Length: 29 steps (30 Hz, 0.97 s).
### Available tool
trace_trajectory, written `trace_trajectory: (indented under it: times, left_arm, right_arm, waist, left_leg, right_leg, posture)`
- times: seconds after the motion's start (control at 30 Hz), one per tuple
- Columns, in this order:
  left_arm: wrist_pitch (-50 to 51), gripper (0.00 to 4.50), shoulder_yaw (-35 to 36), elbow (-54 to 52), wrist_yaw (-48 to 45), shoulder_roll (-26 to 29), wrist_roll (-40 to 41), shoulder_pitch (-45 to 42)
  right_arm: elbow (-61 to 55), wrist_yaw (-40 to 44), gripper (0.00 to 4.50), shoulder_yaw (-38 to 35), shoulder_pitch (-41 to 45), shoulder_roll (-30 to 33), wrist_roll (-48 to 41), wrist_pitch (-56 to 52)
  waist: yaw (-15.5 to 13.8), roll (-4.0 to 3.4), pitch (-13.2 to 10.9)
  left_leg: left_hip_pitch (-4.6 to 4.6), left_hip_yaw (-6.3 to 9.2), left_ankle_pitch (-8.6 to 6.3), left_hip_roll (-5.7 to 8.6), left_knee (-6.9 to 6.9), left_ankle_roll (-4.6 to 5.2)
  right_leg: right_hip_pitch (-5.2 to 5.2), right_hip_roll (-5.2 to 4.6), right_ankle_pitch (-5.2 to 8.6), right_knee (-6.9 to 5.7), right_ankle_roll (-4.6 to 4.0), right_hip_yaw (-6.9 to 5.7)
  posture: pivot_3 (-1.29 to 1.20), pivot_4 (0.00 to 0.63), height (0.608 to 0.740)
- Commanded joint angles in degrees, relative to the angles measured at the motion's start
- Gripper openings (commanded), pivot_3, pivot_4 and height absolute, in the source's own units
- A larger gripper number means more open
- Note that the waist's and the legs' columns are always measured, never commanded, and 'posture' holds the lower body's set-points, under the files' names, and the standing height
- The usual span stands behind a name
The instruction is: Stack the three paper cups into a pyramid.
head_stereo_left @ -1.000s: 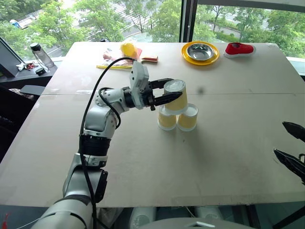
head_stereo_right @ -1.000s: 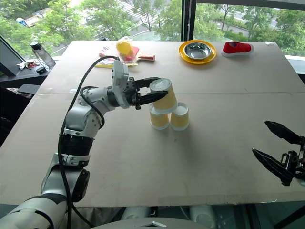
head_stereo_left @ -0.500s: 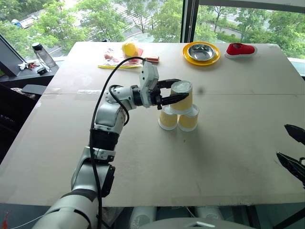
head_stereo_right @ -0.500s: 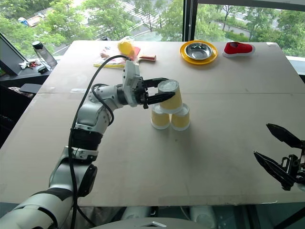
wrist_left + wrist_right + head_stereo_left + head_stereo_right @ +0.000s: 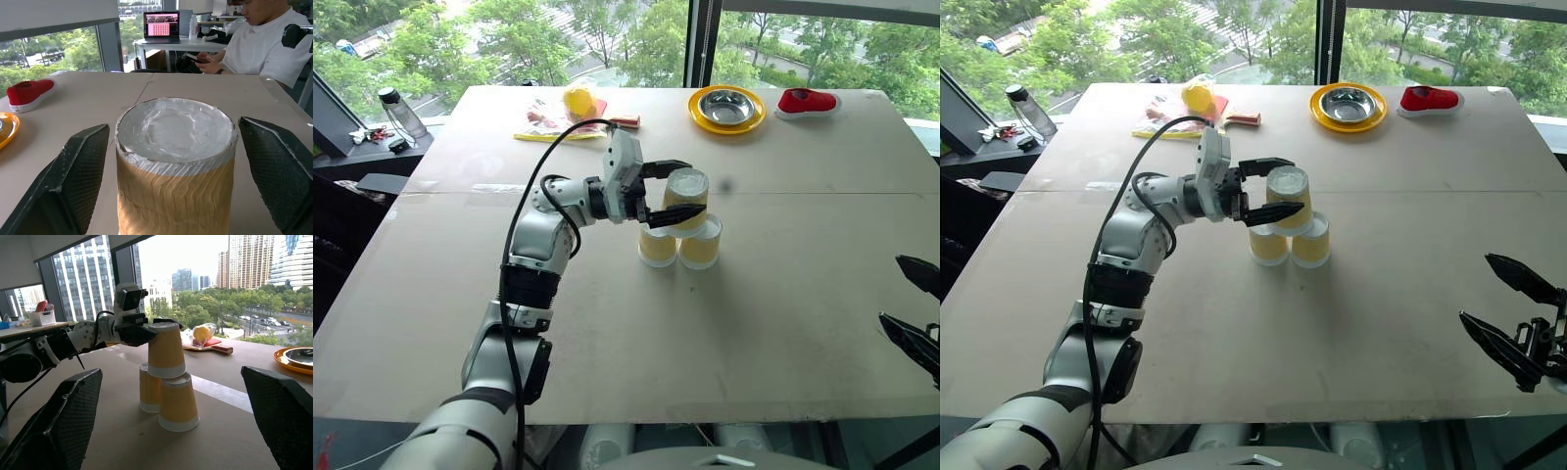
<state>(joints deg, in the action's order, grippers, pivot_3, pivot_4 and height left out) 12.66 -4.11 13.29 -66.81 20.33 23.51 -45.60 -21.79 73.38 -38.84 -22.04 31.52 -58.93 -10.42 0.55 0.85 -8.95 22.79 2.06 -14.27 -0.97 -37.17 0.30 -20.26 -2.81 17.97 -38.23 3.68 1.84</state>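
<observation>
Three yellow-tan paper cups stand mid-table as a pyramid. The top cup (image 5: pixel 686 199) sits upside down on two lower cups (image 5: pixel 657 247) (image 5: pixel 700 245) that stand side by side. My left gripper (image 5: pixel 695 189) reaches in level from the left and is open, one finger on each side of the top cup. In the left wrist view, gaps show between that cup (image 5: pixel 176 161) and both fingers (image 5: pixel 73 181). My right gripper (image 5: pixel 1474 286) hangs open by the table's near right edge, holding nothing and facing the pyramid (image 5: pixel 165 350).
At the table's far edge stand a steel bowl on a yellow plate (image 5: pixel 726 108), a red shoe (image 5: pixel 806 100), and a yellow item on a red paddle (image 5: pixel 573 108). A bottle (image 5: pixel 396 113) stands on the left side table. A seated person (image 5: pixel 264 44) is beyond the table.
My left gripper has opened and let go of the top cup, which now rests on the two lower cups. The right arm has kept still.
</observation>
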Motion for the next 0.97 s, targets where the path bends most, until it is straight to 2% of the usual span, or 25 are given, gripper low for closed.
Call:
trace_trajectory:
  times: [0.03, 0.13, 0.2, 0.37, 0.47, 0.5, 0.57, 0.67, 0.83, 0.97]
  left_arm:
    - [1.9, 4.40, 4.0, -7.3, 1.8, 0.5, 4.6, -2.4]
    - [2.5, 4.40, 7.5, -13.3, 4.3, 1.3, 7.5, -0.5]
    - [6.3, 4.40, 10.2, -18.7, 6.2, 3.6, 10.4, 3.6]
    - [15.7, 4.40, 17.4, -31.2, 11.6, 12.2, 14.1, 20.7]
    - [20.1, 4.40, 21.9, -35.0, 16.6, 13.7, 16.6, 30.6]
    - [18.8, 4.40, 22.2, -36.1, 17.0, 14.0, 14.3, 36.4]
    - [14.4, 4.40, 20.8, -38.0, 17.3, 15.2, 7.8, 46.1]
    - [9.4, 4.40, 16.5, -39.5, 20.3, 14.5, 0.5, 54.0]
    - [4.6, 4.40, 13.5, -38.9, 21.8, 10.0, -1.0, 60.7]
    - [2.4, 4.40, 12.1, -37.9, 22.4, 9.2, -2.6, 63.2]
  right_arm:
    - [-1.6, 0.0, 4.50, -0.1, 0.2, 0.1, -0.2, 0.5]
    - [-1.0, 0.2, 4.50, 0.8, 0.6, -0.1, 0.4, 0.7]
    - [0.1, 0.9, 4.50, 1.7, 1.0, -0.2, 1.0, 0.9]
    - [4.7, 2.8, 4.50, 5.1, 2.4, -1.3, 4.9, 2.8]
    - [8.9, 3.6, 4.50, 7.2, 4.5, -2.1, 8.4, 5.5]
    - [12.2, 3.8, 4.50, 8.5, 6.1, -2.5, 11.2, 7.8]
    - [17.5, 4.2, 4.50, 10.8, 8.2, -2.9, 15.8, 11.5]
    - [22.6, 0.6, 4.50, 13.7, 10.0, -3.8, 23.1, 16.2]
    - [27.9, -3.1, 4.50, 17.3, 11.5, -3.2, 30.4, 20.4]
    - [28.8, -3.3, 4.50, 18.5, 11.8, -2.3, 31.2, 21.2]
  waist:
    - [0.0, 0.00, 0.0]
    - [0.1, -0.01, 0.0]
    - [0.3, -0.05, 0.0]
    - [0.8, -0.28, 0.1]
    - [0.2, -0.29, 0.1]
    - [0.0, -0.28, 0.1]
    - [0.2, -0.29, 0.1]
    - [0.0, -0.26, 0.1]
    - [-1.0, -0.36, 0.1]
    - [-1.0, -0.36, 0.1]
  left_leg:
    - [0.00, 0.00, 0.00, 0.00, 0.00, 0.00]
    - [0.00, 0.01, 0.00, -0.01, 0.00, 0.00]
    - [-0.01, -0.01, 0.00, -0.06, 0.01, 0.00]
    - [-0.18, -0.11, 0.00, -0.29, 0.13, 0.00]
    - [-0.17, -0.11, 0.00, -0.31, 0.13, 0.00]
    - [-0.17, -0.10, 0.00, -0.31, 0.09, 0.00]
    - [-0.24, -0.17, -0.01, -0.27, 0.07, 0.00]
    - [-0.45, -0.20, -0.02, -0.17, 0.18, 0.01]
    - [-0.47, -0.10, -0.02, -0.16, 0.20, 0.01]
    - [-0.60, -0.21, -0.02, -0.17, 0.37, 0.01]
  right_leg:
    - [0.00, 0.00, 0.00, 0.00, 0.00, 0.00]
    - [0.00, 0.00, 0.00, 0.00, 0.00, 0.00]
    - [0.00, 0.00, 0.00, 0.01, 0.00, 0.02]
    - [0.00, 0.06, 0.00, 0.00, -0.01, 0.18]
    - [0.00, 0.03, 0.01, 0.01, -0.02, 0.18]
    - [0.01, -0.01, 0.01, 0.01, -0.02, 0.16]
    - [0.14, -0.09, 0.01, 0.09, -0.03, 0.21]
    - [0.38, -0.18, 0.01, 0.24, -0.04, 0.28]
    - [0.44, -0.26, 0.01, 0.25, -0.08, 0.31]
    - [0.46, -0.26, 0.02, 0.29, -0.09, 0.44]
  posture:
    - [0.00, 0.150, 0.740]
    - [0.00, 0.150, 0.740]
    - [0.00, 0.150, 0.740]
    - [0.00, 0.150, 0.740]
    - [0.00, 0.150, 0.740]
    - [0.00, 0.150, 0.740]
    - [0.00, 0.150, 0.740]
    - [0.00, 0.150, 0.740]
    - [0.00, 0.150, 0.740]
    - [0.00, 0.150, 0.740]
